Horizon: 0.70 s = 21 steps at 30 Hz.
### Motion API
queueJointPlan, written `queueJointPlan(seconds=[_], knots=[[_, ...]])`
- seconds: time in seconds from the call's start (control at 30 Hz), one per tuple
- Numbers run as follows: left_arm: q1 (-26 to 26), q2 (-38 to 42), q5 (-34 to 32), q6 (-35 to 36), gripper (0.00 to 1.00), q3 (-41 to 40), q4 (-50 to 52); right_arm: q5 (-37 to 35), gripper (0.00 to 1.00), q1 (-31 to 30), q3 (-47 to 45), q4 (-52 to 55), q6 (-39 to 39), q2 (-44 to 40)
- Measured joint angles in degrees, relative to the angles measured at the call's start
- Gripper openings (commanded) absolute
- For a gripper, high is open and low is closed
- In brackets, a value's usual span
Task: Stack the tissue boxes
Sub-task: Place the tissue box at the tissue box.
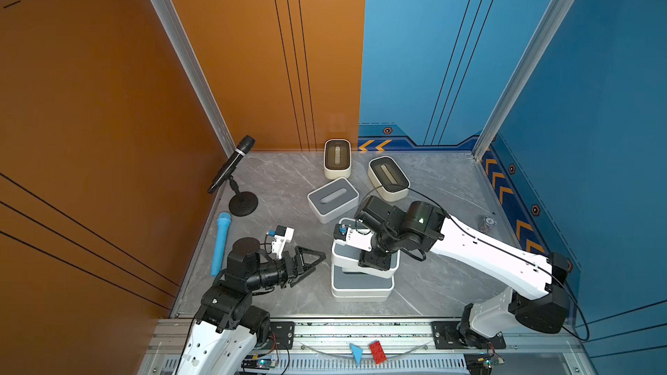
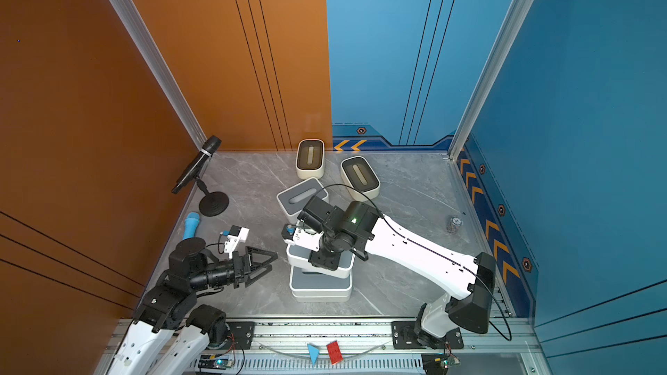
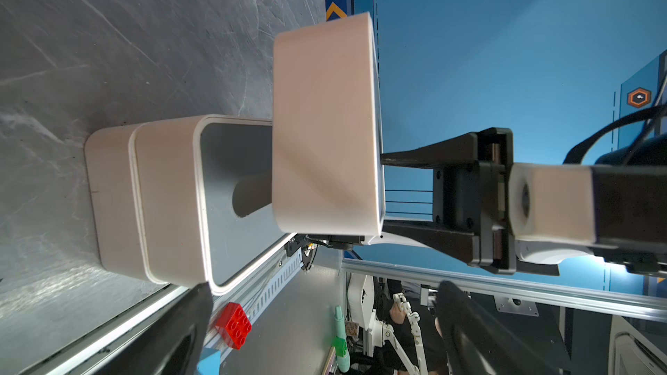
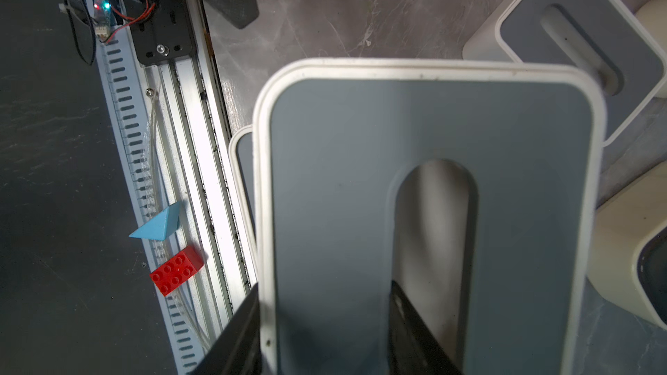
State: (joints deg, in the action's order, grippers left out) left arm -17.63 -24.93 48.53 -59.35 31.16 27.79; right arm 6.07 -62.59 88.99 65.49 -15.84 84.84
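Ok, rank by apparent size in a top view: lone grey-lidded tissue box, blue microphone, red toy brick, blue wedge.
1. lone grey-lidded white tissue box
2. blue microphone
3. red toy brick and blue wedge: alike, not ranked.

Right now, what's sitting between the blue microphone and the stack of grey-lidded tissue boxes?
The left gripper, open and empty, sits between the blue microphone and the stack; both top views show it.

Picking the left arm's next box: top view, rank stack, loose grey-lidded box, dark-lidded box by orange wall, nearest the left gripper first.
1. Stack, just beside the left gripper.
2. Loose grey-lidded box, farther back.
3. Dark-lidded box, by orange wall.
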Motion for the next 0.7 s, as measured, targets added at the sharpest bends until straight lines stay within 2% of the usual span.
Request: queueJointPlan(seconds=[0.1, 0.23, 0.7], knots=[[0.0, -1.0, 0.6, 4.1, 0.98, 1.6, 2.8, -0.3, 0.37, -0.9, -3.1, 0.2, -0.6, -3.5], [0.0, 1.5, 0.7, 6.4, 0.98, 2.4, 4.9, -1.1, 0.37, -0.4, -3.3, 0.6, -0.9, -6.4], [0.0, 2.3, 3.6, 7.5, 0.98, 1.7, 6.8, -1.2, 0.37, -1.7, -3.3, 1.0, -4.4, -6.0]])
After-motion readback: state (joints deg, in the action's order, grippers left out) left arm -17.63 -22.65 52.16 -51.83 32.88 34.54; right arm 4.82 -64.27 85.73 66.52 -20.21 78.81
